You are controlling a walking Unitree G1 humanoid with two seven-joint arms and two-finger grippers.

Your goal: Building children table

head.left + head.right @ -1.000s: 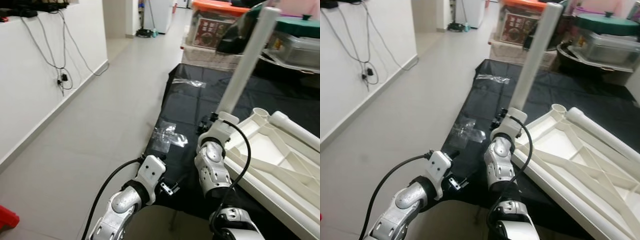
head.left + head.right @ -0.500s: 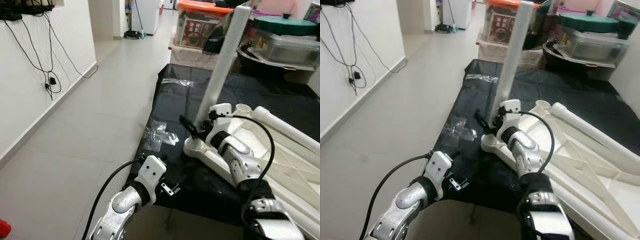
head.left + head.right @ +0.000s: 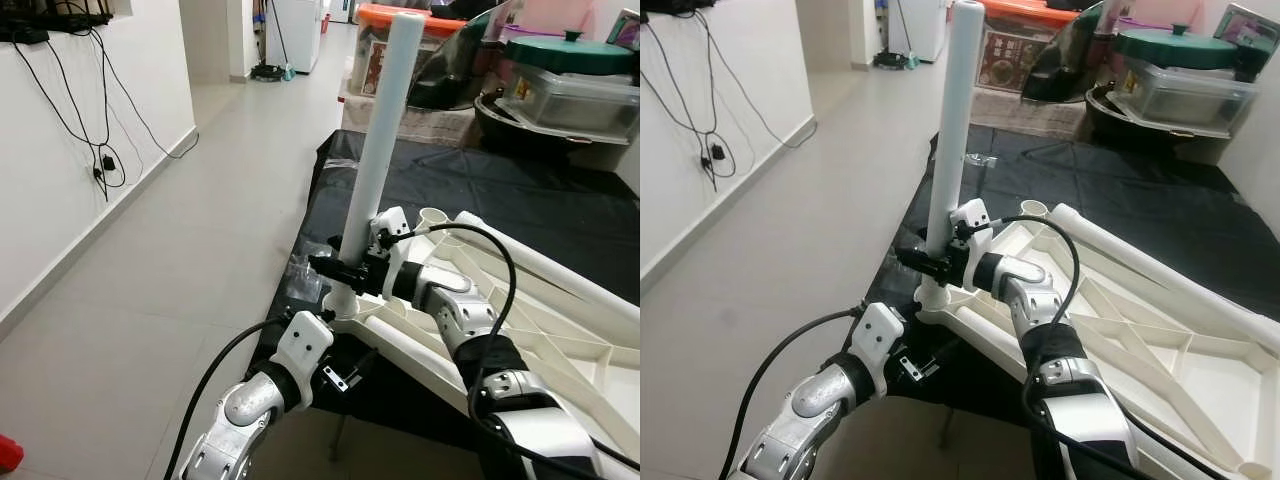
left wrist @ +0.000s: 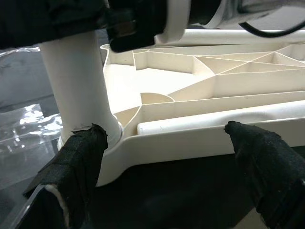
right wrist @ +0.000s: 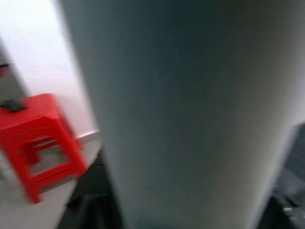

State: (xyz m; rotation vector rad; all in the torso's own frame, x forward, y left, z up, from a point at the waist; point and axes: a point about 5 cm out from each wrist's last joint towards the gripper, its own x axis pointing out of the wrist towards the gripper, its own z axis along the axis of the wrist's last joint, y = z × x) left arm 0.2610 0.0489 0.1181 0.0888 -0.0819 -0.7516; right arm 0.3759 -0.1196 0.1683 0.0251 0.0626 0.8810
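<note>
The right end effector (image 3: pixel 338 268), at the centre of the left eye view, is clamped on the lower part of a white table leg (image 3: pixel 378 140). The leg stands upright, its foot seated in the corner socket of the upturned white tabletop (image 3: pixel 560 330). The tabletop lies underside up on a black sheet (image 3: pixel 470 190) on a table, filling the right half of the frame.

The left end effector (image 4: pixel 167 162), lower centre, has its two black fingers (image 4: pixel 76 157) spread apart, one on each side of that same corner and just short of it.

Crumpled clear plastic wrap (image 3: pixel 300 275) lies on the sheet beside the socket. Storage boxes (image 3: pixel 420 40) stand along the upper right. In the right wrist view a red stool (image 5: pixel 38 138) stands by a white wall.
</note>
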